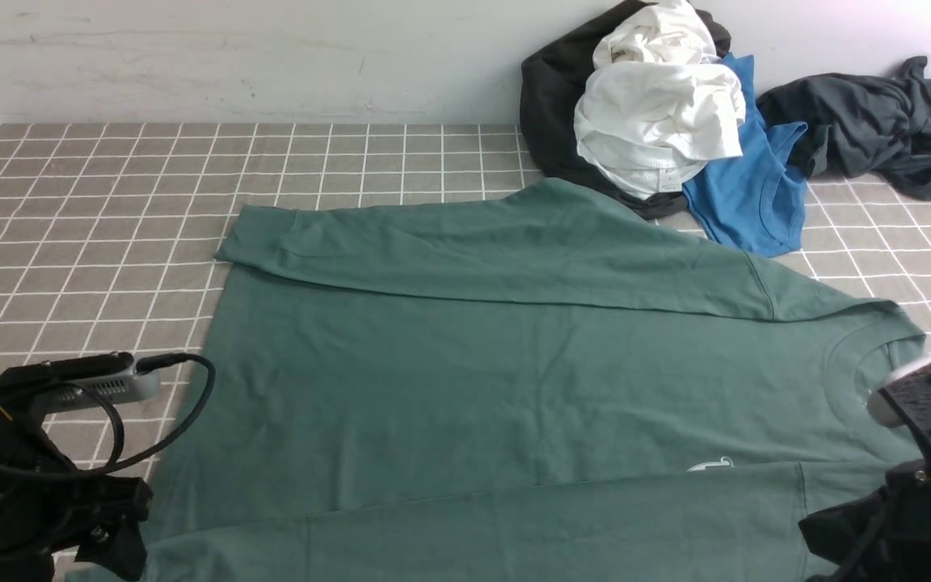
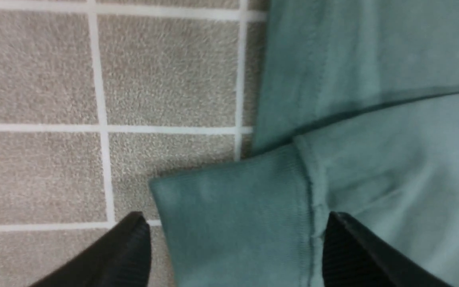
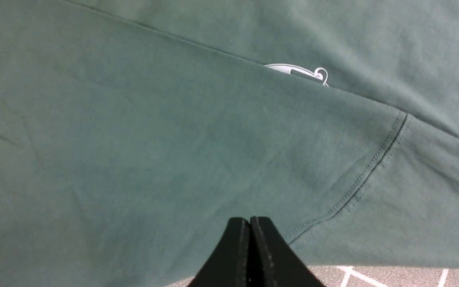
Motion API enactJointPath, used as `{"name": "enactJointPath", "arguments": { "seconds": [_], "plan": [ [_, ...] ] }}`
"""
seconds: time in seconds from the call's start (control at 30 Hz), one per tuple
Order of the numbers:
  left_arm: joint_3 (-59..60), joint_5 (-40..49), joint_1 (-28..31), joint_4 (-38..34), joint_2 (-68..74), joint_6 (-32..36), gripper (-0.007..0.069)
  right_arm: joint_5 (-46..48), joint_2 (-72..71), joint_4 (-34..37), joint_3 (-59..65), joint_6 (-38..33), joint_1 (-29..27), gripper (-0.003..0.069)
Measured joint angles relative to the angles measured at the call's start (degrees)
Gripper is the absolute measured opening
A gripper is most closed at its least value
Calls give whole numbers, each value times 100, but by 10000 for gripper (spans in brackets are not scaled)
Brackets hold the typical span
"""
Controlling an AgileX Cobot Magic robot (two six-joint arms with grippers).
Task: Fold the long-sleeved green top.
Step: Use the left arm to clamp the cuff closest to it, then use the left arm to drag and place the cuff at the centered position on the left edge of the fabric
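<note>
The green long-sleeved top (image 1: 473,380) lies flat on a grey checked tablecloth (image 1: 110,186), filling the middle of the front view, with its neck opening at 3 o'clock and its hem at 9 o'clock. The far sleeve (image 1: 514,250) is folded across the body along the 12 o'clock edge, its cuff ending toward 10 o'clock. The near sleeve (image 1: 514,525) runs along the 6 o'clock edge and partly covers the white chest print (image 3: 297,71).

The left gripper (image 2: 235,217) sits at 8 o'clock with its jaws spread wide, one finger over the tablecloth and the other over the sleeve, so that they straddle the near sleeve's ribbed cuff (image 2: 221,191); nothing is pinched. The right gripper (image 3: 249,221) is at 4 o'clock above the near sleeve beside the shoulder seam, its jaws pressed together with no cloth between them.

At 1 o'clock a heap rests against the wall: a white garment (image 1: 659,121) on a black garment (image 1: 550,105), a blue shirt (image 1: 748,186) beside them, and a dark grey garment (image 1: 878,121) further toward 2 o'clock.
</note>
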Motion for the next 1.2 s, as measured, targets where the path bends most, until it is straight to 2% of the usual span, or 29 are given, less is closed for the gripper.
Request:
{"name": "enactJointPath", "arguments": {
  "seconds": [0.03,0.13,0.23,0.27,0.3,0.37,0.43,0.67,0.87,1.03,1.1,1.17,1.2],
  "plan": [
    [0,-3,0,1,38,-8,510,0,0,0,0,0,7,-10],
    [-5,-97,0,139,269,-161,401,0,0,4,0,-11,19,-10],
    [-5,-122,0,206,353,-209,255,0,0,6,0,-11,19,-10],
    [-5,-132,0,205,350,-215,233,-5,0,6,0,-11,19,-10],
    [-5,-173,0,205,350,-215,152,-10,0,6,0,-13,19,-10],
    [-12,-219,0,117,256,-145,48,-17,0,6,0,-13,19,-10],
    [-48,-221,-28,-4,47,-17,11,-52,0,6,0,-13,19,-10],
    [-877,-235,-629,-173,-1236,193,-7,-197,0,6,0,-18,19,-10],
    [-1551,-638,-749,41,-1430,200,-7,-271,0,1,-6,-18,19,-10],
    [-1660,-1221,-744,180,-638,146,-7,-283,0,1,-11,-18,19,-10],
    [-1687,-1694,-744,186,122,146,1,-283,0,12,-11,-18,19,-10],
    [-1784,-1838,-737,187,545,146,26,-283,0,47,-11,-18,19,-10],
    [-1974,-1833,-737,201,919,140,77,-283,0,80,-11,-18,19,-10]
  ]
}}
